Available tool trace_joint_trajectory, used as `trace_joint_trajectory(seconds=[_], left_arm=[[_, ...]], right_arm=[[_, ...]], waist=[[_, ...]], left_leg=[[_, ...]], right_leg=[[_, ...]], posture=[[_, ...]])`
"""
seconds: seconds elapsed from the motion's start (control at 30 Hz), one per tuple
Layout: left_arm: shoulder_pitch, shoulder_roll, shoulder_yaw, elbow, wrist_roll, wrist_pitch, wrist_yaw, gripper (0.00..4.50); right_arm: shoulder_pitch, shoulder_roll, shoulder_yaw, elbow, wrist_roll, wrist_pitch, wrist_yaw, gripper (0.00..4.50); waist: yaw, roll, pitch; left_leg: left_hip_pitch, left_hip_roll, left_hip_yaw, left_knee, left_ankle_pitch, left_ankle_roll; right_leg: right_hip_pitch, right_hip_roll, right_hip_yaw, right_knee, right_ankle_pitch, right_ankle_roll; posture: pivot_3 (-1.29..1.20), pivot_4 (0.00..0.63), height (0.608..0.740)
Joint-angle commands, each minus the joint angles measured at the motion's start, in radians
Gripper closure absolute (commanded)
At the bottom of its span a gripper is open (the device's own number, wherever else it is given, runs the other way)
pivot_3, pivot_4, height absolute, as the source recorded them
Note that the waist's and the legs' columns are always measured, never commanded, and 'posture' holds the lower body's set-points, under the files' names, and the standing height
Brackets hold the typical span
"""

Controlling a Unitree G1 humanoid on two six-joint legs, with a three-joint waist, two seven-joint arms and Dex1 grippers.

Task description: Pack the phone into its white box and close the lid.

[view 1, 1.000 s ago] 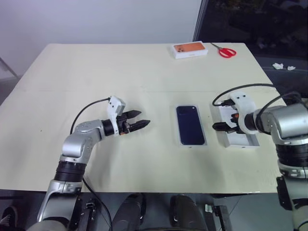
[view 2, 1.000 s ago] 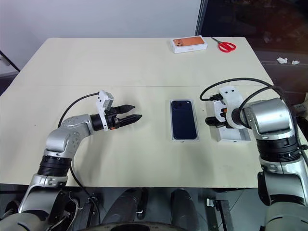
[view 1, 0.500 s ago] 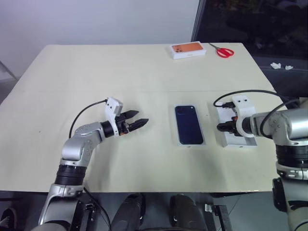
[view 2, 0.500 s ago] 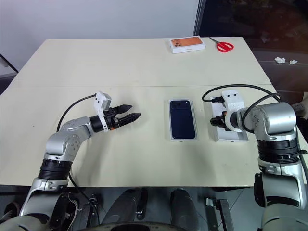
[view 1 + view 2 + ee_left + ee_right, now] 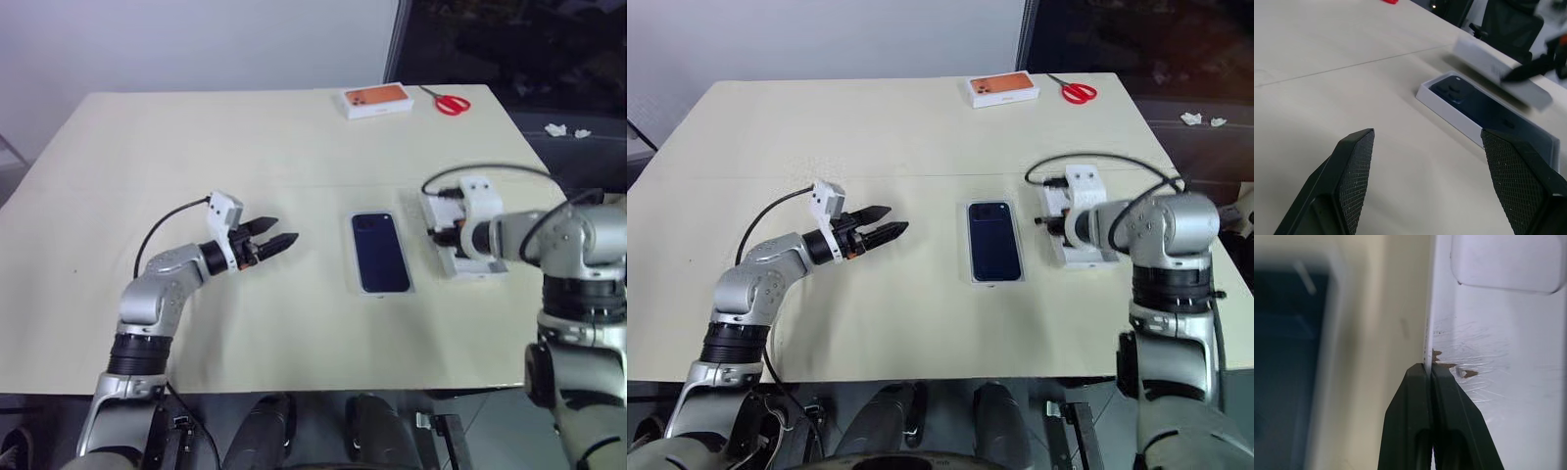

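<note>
Silver-grey jointed arms, black textured gripper fingers point(image 5: 1354, 169), white wrist modules, black cables, possibly orange accents

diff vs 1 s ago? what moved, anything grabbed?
The right end effector closed from open onto the side wall of the white cardboard lid, which lies plain inside up, and shifted up the table with it. The left end effector stayed open above the table. The dark blue phone stayed in the shallow white box, between the two end effectors.
</note>
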Motion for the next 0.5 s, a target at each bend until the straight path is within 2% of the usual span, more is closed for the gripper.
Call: trace_joint_trajectory(seconds=[0.03, 0.07, 0.1, 0.13, 0.27, 0.33, 0.4, 0.5], left_arm=[[-0.031, 0.025, 0.054, -0.013, -0.042, 0.013, -0.008, 0.81], [-0.034, 0.03, 0.06, -0.012, -0.046, 0.015, -0.009, 0.81], [-0.036, 0.035, 0.066, -0.013, -0.051, 0.016, -0.009, 0.81], [-0.037, 0.04, 0.074, -0.017, -0.058, 0.023, -0.009, 0.81], [-0.038, 0.056, 0.102, -0.04, -0.096, 0.053, 0.0, 0.81], [-0.034, 0.059, 0.109, -0.057, -0.109, 0.069, 0.009, 0.81], [-0.012, 0.062, 0.115, -0.094, -0.123, 0.081, 0.013, 0.81], [0.023, 0.062, 0.121, -0.142, -0.149, 0.108, 0.023, 0.81]], right_arm=[[-0.133, 0.193, -0.202, 0.059, 0.246, 0.003, 0.069, 4.43], [-0.152, 0.24, -0.249, 0.088, 0.323, 0.008, 0.058, 4.43], [-0.183, 0.321, -0.361, 0.123, 0.388, 0.01, -0.006, 4.43], [-0.186, 0.373, -0.421, 0.145, 0.45, 0.01, -0.056, 4.43], [-0.142, 0.58, -0.563, 0.14, 0.69, -0.004, -0.274, 4.43], [-0.086, 0.652, -0.545, 0.108, 0.84, -0.044, -0.398, 4.43], [0.039, 0.687, -0.447, 0.065, 0.999, -0.088, -0.485, 4.43], [0.226, 0.651, -0.277, 0.03, 1.179, -0.161, -0.578, 4.43]], waist=[[-0.007, 0.0, 0.0], [-0.01, 0.0, 0.0], [-0.009, 0.0, 0.0], [-0.007, 0.0, 0.0], [0.007, 0.0, 0.0], [0.006, 0.0, 0.0], [0.004, 0.001, 0.0], [-0.003, 0.001, -0.002]], left_leg=[[0.0, 0.001, 0.0, 0.0, 0.0, 0.0], [0.001, 0.002, 0.0, -0.001, 0.0, 0.0], [0.001, 0.002, 0.0, -0.001, 0.0, 0.0], [0.001, 0.003, -0.001, -0.001, 0.001, -0.001], [-0.001, 0.001, -0.001, 0.0, 0.001, -0.002], [-0.001, -0.001, -0.001, 0.0, 0.001, -0.002], [-0.001, -0.001, -0.001, 0.001, 0.001, -0.002], [-0.001, -0.001, 0.0, -0.001, 0.001, -0.002]], right_leg=[[0.0, 0.001, 0.0, 0.0, 0.0, 0.0], [0.0, 0.002, 0.0, 0.0, 0.0, 0.0], [0.0, 0.003, 0.0, 0.0, 0.0, 0.0], [-0.001, 0.003, 0.0, 0.001, 0.0, 0.0], [-0.001, 0.001, 0.0, 0.002, 0.0, -0.001], [-0.001, 0.0, 0.001, 0.002, 0.001, -0.002], [-0.001, 0.0, 0.001, 0.002, 0.001, -0.002], [-0.002, 0.0, 0.002, 0.002, 0.001, -0.002]], posture=[[0.0, 0.15, 0.74], [0.0, 0.15, 0.74], [0.0, 0.15, 0.74], [0.0, 0.15, 0.74], [0.0, 0.15, 0.74], [0.0, 0.15, 0.74], [0.0, 0.15, 0.74], [0.0, 0.15, 0.74]])
